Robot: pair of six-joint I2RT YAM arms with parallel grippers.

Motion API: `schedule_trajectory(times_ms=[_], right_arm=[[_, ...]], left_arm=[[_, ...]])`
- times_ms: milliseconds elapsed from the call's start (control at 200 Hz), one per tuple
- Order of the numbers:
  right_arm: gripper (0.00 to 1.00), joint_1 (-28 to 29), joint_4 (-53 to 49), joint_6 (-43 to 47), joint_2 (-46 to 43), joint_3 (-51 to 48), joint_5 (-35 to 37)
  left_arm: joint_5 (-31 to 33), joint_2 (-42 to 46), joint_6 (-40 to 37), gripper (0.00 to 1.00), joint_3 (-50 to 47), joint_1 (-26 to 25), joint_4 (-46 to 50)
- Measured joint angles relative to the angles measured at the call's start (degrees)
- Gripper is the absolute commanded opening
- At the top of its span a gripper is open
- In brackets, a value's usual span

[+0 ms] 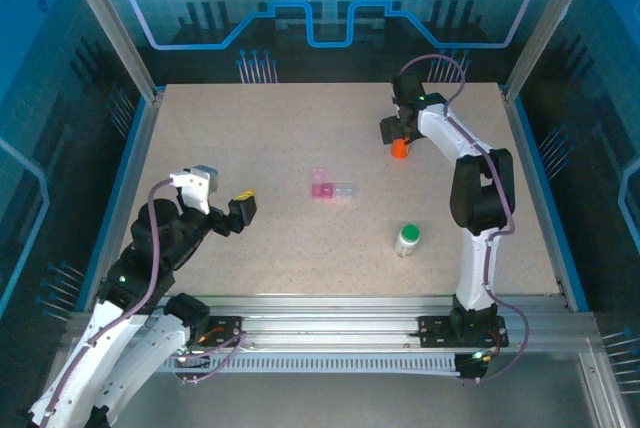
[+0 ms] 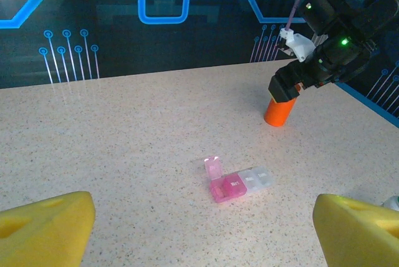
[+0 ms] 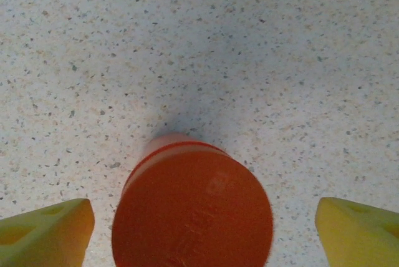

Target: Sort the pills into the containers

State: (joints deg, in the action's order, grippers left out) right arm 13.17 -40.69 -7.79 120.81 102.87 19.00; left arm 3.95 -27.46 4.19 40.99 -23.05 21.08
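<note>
Orange cylindrical plastic bottle (image 1: 399,149) at table's 1 o'clock | right gripper (image 3: 199,233) spread astride it, not gripping | left gripper (image 2: 199,226) released, 8 o'clock | pink-and-clear plastic pill box (image 1: 333,189) centre, pink lid up | step: bottle pickup | next: lower, clamp squarely

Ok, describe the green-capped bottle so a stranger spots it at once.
On the speckled table, look at the near right part, beside the right arm. A small bottle stands there upright; its green cap sets it apart from the orange bottle farther back and the low pill box.
</note>
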Motion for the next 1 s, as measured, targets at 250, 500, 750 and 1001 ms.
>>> schedule_trajectory(times_ms=[250, 500, 750, 1001], right_arm=[[0.68, -0.02, -0.59, -1.07, 2.45, 1.2, -2.36], [0.51, -0.02, -0.98, -0.68, 2.56, 2.14, -3.21], [0.48, 0.0, -2.45, -0.28, -1.18, -0.02, -4.55], [0.49, 2.75, -3.26, 0.37, -20.7, -7.93, -7.02]], left_arm=[[-0.37, 0.0, -0.02, 0.92, -0.02, 0.0, 0.0], [-0.37, 0.0, -0.02, 0.92, -0.02, 0.0, 0.0], [-1.51, -0.61, 1.75, 0.86, 0.13, 0.0, 0.15], [-6.16, -10.56, 12.07, 0.8, 11.39, -0.5, 4.04]])
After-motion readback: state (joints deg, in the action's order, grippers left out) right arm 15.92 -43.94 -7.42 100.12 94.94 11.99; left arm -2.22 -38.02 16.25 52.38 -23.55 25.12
